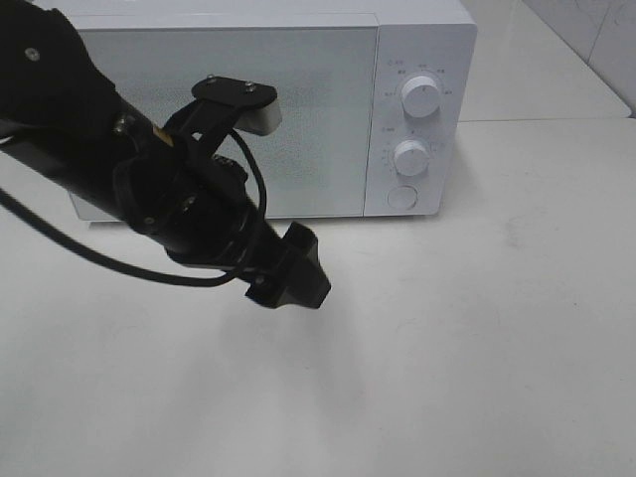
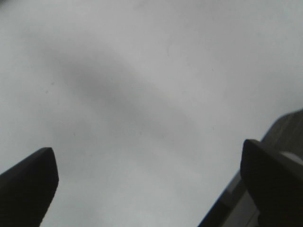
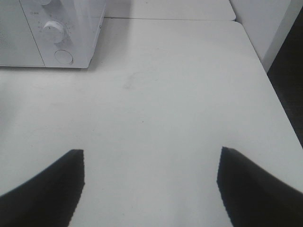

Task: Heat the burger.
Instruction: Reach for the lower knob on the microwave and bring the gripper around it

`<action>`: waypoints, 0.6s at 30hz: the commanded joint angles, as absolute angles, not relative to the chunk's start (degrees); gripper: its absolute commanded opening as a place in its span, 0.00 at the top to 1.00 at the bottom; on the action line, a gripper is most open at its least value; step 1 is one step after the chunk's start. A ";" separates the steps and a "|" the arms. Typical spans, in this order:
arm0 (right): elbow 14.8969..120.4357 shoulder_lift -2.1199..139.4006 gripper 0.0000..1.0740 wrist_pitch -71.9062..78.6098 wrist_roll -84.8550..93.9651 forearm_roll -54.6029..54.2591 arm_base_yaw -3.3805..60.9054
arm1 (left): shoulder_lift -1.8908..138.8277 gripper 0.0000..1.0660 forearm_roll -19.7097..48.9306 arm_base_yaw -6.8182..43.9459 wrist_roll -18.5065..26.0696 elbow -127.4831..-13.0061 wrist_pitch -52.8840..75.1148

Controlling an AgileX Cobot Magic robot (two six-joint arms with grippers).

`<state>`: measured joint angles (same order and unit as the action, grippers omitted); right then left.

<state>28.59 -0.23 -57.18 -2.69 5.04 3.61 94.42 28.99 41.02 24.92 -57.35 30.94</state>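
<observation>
A: How does the left hand stand?
B: The left hand point(image 2: 147, 152) is spread wide, one dark finger point(image 2: 28, 184) at each side of its wrist view, and only pale, blurred worktop point(image 2: 142, 56) with a soft shadow lies between them; it holds nothing
A: Where is it?
B: In the high view it hangs over the worktop just in front of the microwave point(image 1: 328, 40), and the left arm point(image 1: 149, 189) crosses the left part of the door point(image 1: 318, 119)
A: And the right hand?
B: The right hand point(image 3: 150, 153) is wide apart too and empty, with bare worktop between its fingers; the microwave's control corner lies well beyond it
A: The microwave itself?
B: White, door shut, two round knobs point(image 1: 421, 96) one above the other on the right panel, and a round button point(image 1: 401, 197) under them
A: The burger?
B: It shows in none of the three views, so I cannot tell where it is
</observation>
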 commanded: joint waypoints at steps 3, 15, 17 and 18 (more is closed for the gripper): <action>28.48 -1.83 0.30 -57.12 -3.04 4.98 3.32 | 90.58 0.08 22.63 41.08 18.68 -57.24 39.59; 28.48 -1.83 0.30 -57.12 -3.04 4.98 3.32 | 83.94 0.08 14.55 31.74 10.37 -57.24 52.31; 28.48 -1.83 0.30 -57.12 -3.04 4.98 3.32 | 81.82 0.08 14.38 25.50 10.83 -57.24 56.38; 28.48 -1.83 0.30 -57.12 -3.04 4.98 3.32 | 81.19 0.08 14.32 23.55 11.17 -57.24 57.70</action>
<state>28.59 -0.23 -57.18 -2.69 5.04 3.61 82.45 14.32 25.95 10.89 -57.35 55.12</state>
